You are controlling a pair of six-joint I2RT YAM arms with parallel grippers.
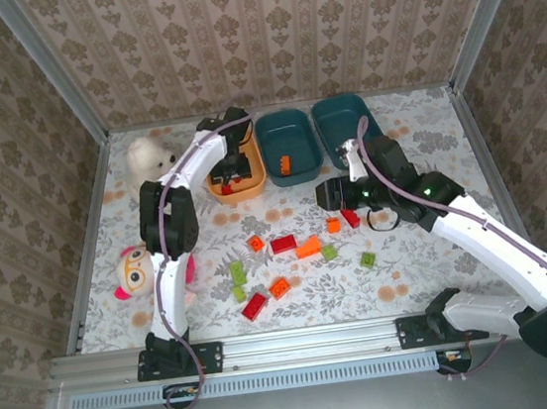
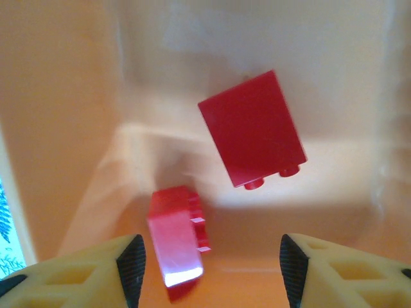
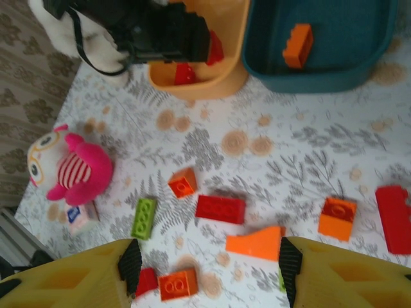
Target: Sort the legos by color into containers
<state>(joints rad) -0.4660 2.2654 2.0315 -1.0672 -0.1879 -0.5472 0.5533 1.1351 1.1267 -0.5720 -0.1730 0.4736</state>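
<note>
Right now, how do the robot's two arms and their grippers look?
The left arm and right arm have white links, black joints and a thin light purple cable along each. The left gripper and right gripper have pale yellow fingers with cut-out lattice and black ribbed pads.

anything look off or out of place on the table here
Nothing looks spilled or broken. The odd ones out are non-lego items: a pink plush doll with a small card beside it on the left side, and a white teddy bear at the far left. The loose legos are unsorted.
</note>
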